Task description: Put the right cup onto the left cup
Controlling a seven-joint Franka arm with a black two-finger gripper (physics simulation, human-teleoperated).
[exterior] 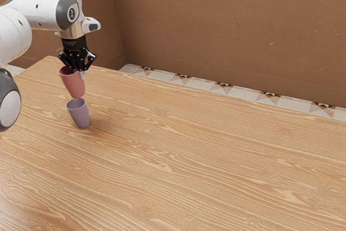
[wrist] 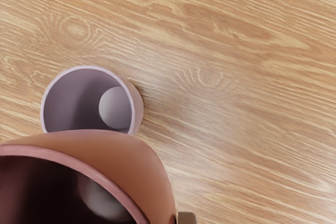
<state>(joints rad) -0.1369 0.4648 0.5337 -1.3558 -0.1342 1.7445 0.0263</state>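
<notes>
With the pincer [exterior: 80,70] pinching the pink cup [exterior: 74,84] beneath it, and the purple cup [exterior: 79,114] lower on the desk [exterior: 189,150], the carry seems nearly over, calling for careful centring, then lowering

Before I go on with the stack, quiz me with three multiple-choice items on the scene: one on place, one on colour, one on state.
1. Where is the gripper?
A) Low over bare table
B) At the pink cup's rim
C) Inside the purple cup

2. What colour is the cup standing on the table?
A) Purple
B) Green
C) Yellow

3. How does that cup stand?
A) On its side
B) Upside down
C) Mouth up, empty

1: B, the exterior view shows it gripping there.
2: A, the purple cup rests on the wood.
3: C, the wrist view looks through its open mouth to its bare bottom.
</notes>
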